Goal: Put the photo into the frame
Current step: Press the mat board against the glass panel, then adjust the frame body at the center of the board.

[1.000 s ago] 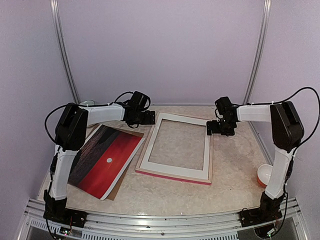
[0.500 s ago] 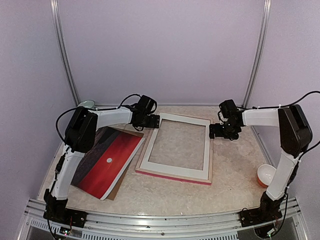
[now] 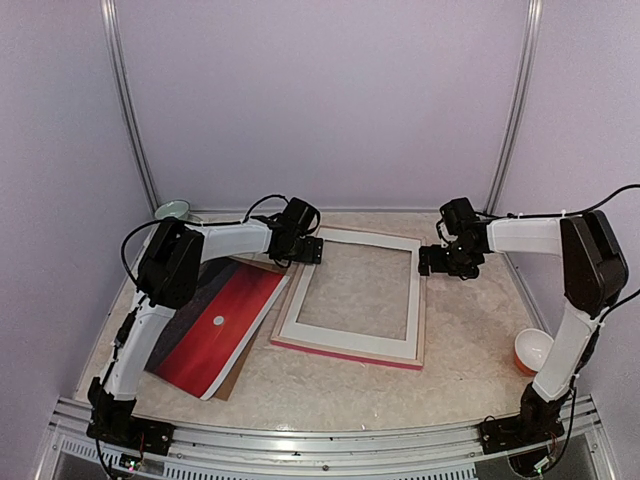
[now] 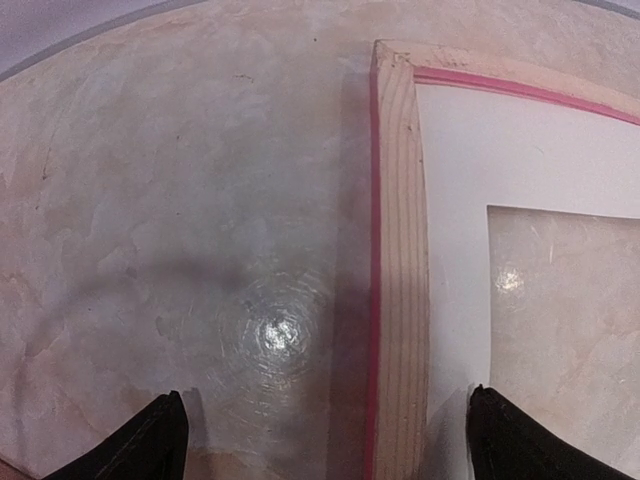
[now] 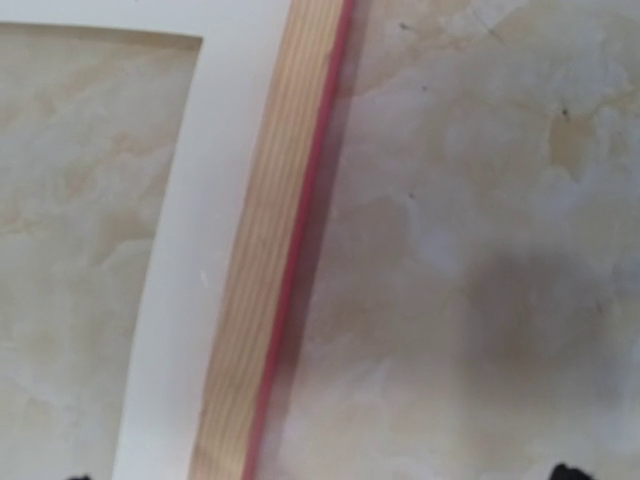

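1. Top view:
   - The frame [image 3: 340, 350] lies back-up mid-table, with the white mat [image 3: 345, 338] sitting in it.
   - The photo [image 3: 215, 320] lies face-up to its left on a brown board [image 3: 228, 385], just beside the frame's left rail and not in it yet.
   - The left jaws are at the frame's far-left corner and the right jaws at the far end of its right rail. Both are spread wide and hold nothing.
   - An orange bowl [image 3: 530, 350] sits near the right edge, well apart.
   - Step, as I judge it: both arms are lining up on the frame and the photo is untouched, so the task is at an early stage.

2. Left wrist:
   - The view looks down on the frame's corner [image 4: 398, 250], with the mat [image 4: 450, 200] inside it and bare table [image 4: 200, 200] outside.
   - The two dark fingertips [image 4: 155, 445] stand wide apart with the rail between them.
   - I can't tell whether they touch the rail. Nothing is gripped.

3. Right wrist:
   - The wood rail [image 5: 270, 250] runs up the view, with the mat [image 5: 180, 250] on one side and the table [image 5: 480, 200] on the other.
   - The fingertips only just show at the bottom corners, very wide apart, with the rail between them. They are empty.

4. Next move, judged:
   - Drop and pinch the narrow rails squarely to steady or shift the frame.
   - Then free one arm to lift the photo by an edge.
   - The photo likely needs to go face-down over the mat window, since the frame's back is up.
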`<state>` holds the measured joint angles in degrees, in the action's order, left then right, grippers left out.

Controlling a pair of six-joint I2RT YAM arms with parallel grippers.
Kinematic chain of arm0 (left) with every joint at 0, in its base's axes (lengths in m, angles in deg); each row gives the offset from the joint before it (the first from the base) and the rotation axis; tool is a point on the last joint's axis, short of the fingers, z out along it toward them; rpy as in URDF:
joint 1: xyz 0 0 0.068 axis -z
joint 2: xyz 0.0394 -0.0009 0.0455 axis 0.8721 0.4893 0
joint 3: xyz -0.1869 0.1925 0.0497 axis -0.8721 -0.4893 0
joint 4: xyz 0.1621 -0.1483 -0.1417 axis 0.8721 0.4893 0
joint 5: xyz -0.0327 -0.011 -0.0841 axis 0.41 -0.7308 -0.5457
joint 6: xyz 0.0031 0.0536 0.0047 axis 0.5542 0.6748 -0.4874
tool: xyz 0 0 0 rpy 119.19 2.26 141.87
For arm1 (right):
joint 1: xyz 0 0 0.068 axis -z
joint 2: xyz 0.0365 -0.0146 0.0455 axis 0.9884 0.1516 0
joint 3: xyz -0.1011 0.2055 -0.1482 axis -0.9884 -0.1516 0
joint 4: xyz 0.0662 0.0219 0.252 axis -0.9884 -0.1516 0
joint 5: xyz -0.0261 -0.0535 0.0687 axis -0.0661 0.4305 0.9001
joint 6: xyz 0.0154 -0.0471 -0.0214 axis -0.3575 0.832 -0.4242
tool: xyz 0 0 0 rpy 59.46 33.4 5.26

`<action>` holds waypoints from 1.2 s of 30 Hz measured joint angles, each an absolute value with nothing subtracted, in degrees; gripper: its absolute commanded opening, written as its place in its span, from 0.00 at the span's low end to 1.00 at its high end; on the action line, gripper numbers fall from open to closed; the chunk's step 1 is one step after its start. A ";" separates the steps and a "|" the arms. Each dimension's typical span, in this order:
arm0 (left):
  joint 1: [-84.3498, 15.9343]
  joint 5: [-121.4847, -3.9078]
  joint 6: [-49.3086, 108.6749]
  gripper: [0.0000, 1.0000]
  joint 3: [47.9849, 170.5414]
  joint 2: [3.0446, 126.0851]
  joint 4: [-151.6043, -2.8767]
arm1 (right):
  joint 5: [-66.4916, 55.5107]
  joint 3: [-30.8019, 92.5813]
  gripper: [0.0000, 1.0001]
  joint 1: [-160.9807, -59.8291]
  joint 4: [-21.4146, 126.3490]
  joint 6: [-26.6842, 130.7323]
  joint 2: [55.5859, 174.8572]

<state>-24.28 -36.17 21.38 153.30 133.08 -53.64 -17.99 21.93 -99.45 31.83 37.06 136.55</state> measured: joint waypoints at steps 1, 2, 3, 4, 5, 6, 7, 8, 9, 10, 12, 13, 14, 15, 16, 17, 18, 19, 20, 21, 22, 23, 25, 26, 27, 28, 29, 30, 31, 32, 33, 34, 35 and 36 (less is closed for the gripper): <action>-24.28 -36.15 21.36 0.96 153.30 133.08 -53.64 | -17.99 21.93 0.99 -99.45 31.83 37.06 136.55; -24.28 -36.15 21.36 0.96 153.30 133.08 -53.66 | -17.99 21.93 0.99 -99.45 31.83 37.06 136.55; -24.28 -36.17 21.25 0.96 153.30 133.08 -53.66 | -17.97 21.93 0.99 -99.45 31.85 37.06 136.55; -24.28 -36.24 21.19 0.96 153.30 133.05 -53.66 | -17.95 21.93 0.99 -99.45 31.85 37.06 136.55; -24.30 -36.35 21.14 0.97 153.27 133.01 -53.66 | -17.86 21.93 0.99 -99.45 31.85 37.06 136.55; -24.30 -36.50 21.08 0.97 153.12 132.84 -53.73 | -17.80 21.93 0.99 -99.45 31.89 37.06 136.55; -24.33 -36.72 20.99 0.97 152.82 132.57 -53.73 | -17.71 21.93 0.99 -99.45 31.94 37.06 136.55; -24.35 -37.11 20.92 0.97 152.38 132.16 -53.66 | -17.45 21.93 0.99 -99.45 31.96 36.99 136.55; -24.35 -37.55 20.77 0.97 151.68 131.46 -53.64 | -17.21 21.93 0.99 -99.45 32.00 36.93 136.55; -24.37 -37.86 20.68 0.97 151.05 130.80 -53.51 | -16.90 21.93 0.98 -99.45 32.05 36.88 136.55; -24.41 -38.69 20.42 0.97 149.47 129.05 -53.53 | -16.25 21.93 0.96 -99.45 32.27 36.77 136.57; -24.46 -39.17 20.23 0.97 148.51 128.03 -53.57 | -15.81 21.93 0.96 -99.45 32.40 36.69 136.60; -24.48 -39.65 20.01 0.97 147.42 126.80 -53.64 | -15.39 21.93 0.95 -99.45 32.59 36.66 136.68; -24.57 -40.30 19.64 0.97 146.00 125.36 -53.84 | -15.00 21.93 0.94 -99.45 32.81 36.60 136.77; -24.61 -40.87 19.26 0.97 144.44 123.92 -54.23 | -14.52 21.93 0.94 -99.45 33.03 36.53 136.90; -24.61 -41.48 18.87 0.97 143.02 122.61 -54.47 | -13.97 21.93 0.93 -99.45 33.29 36.47 137.10; -24.63 -42.34 18.41 0.97 141.01 121.12 -55.28 | -13.27 21.93 0.93 -99.45 33.60 36.42 137.38; -24.63 -43.15 17.89 0.97 138.85 119.59 -55.96 | -12.84 21.93 0.93 -99.43 33.80 36.38 137.67; -24.63 -44.17 17.34 0.97 136.58 118.08 -56.81 | -12.18 21.93 0.93 -99.43 33.99 36.29 137.95; -24.65 -45.16 16.77 0.97 134.35 116.81 -57.60 | -11.61 21.93 0.93 -99.34 34.25 36.23 138.26; -24.65 -46.42 16.03 0.97 132.01 115.63 -58.49 | -11.09 21.86 0.93 -99.21 34.45 36.21 138.47; -24.65 -47.63 15.46 0.97 130.00 114.85 -59.26 | -10.72 21.76 0.93 -99.21 34.63 36.18 138.54; -24.52 -49.55 14.30 0.97 127.16 114.21 -60.26 | -9.84 21.27 0.94 -99.15 34.91 36.07 138.56; -24.37 -50.32 14.04 0.98 126.22 114.19 -60.44 | -9.34 21.01 0.95 -99.15 35.04 36.03 138.56; -24.20 -50.95 13.67 0.98 125.56 114.19 -60.55 | -8.95 20.77 0.95 -99.12 35.06 36.03 138.56; -23.91 -51.43 13.45 0.98 124.86 114.19 -60.66 | -8.62 20.53 0.96 -99.10 35.09 35.99 138.56; -23.52 -51.78 13.14 0.98 124.77 114.13 -61.05 | -8.25 20.29 0.97 -99.08 35.17 35.99 138.56; -23.10 -52.35 12.95 0.98 124.77 114.04 -61.42 | -7.74 19.92 0.97 -98.97 35.35 35.97 138.54; -22.56 -52.87 12.75 0.98 124.75 114.04 -61.66 | -7.35 19.59 0.97 -98.95 35.43 35.99 138.52; -21.88 -53.22 12.53 0.98 124.73 114.02 -61.84 | -6.78 19.07 0.98 -98.86 35.68 35.99 138.47; -21.16 -53.59 12.27 0.98 124.51 113.93 -62.03 | -6.21 18.45 0.98 -98.75 35.85 35.99 138.32; -20.37 -53.92 12.03 0.99 124.10 113.71 -62.12 | -5.38 17.47 0.98 -98.49 36.03 36.01 138.04; -19.69 -53.90 11.72 0.99 123.51 113.38 -62.14 | -5.27 17.30 0.98 -98.42 36.05 35.99 137.97; -19.10 -54.07 11.50 0.99 122.94 113.03 -62.16 | -4.73 16.66 0.98 -98.23 36.48 35.99 137.80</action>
